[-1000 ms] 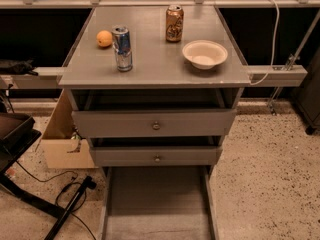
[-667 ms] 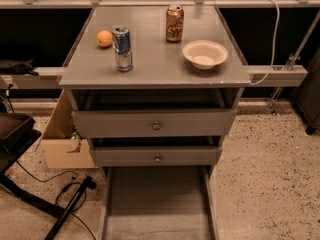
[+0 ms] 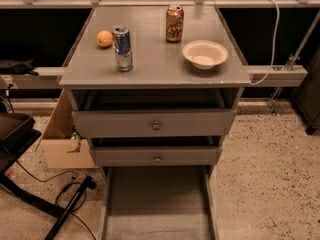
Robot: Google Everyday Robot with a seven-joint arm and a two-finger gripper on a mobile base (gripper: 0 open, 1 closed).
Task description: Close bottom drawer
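Nothing has shifted since a second ago. The bottom drawer (image 3: 157, 204) stands pulled far out, its plank tray running off the lower edge. There is open floor (image 3: 270, 174) to its right and a cardboard box (image 3: 62, 139) to its left. Two upper drawers (image 3: 155, 123) sit slightly ajar. The counter (image 3: 155, 69) carries one blue can (image 3: 122, 48), one brown can (image 3: 174, 23), one orange (image 3: 104, 38) and one bowl (image 3: 205, 54). My gripper is out of view, so I cannot tell its state.

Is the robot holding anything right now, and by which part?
Cannot be told: the gripper is out of the camera view. Nothing seen touches the open bottom drawer.
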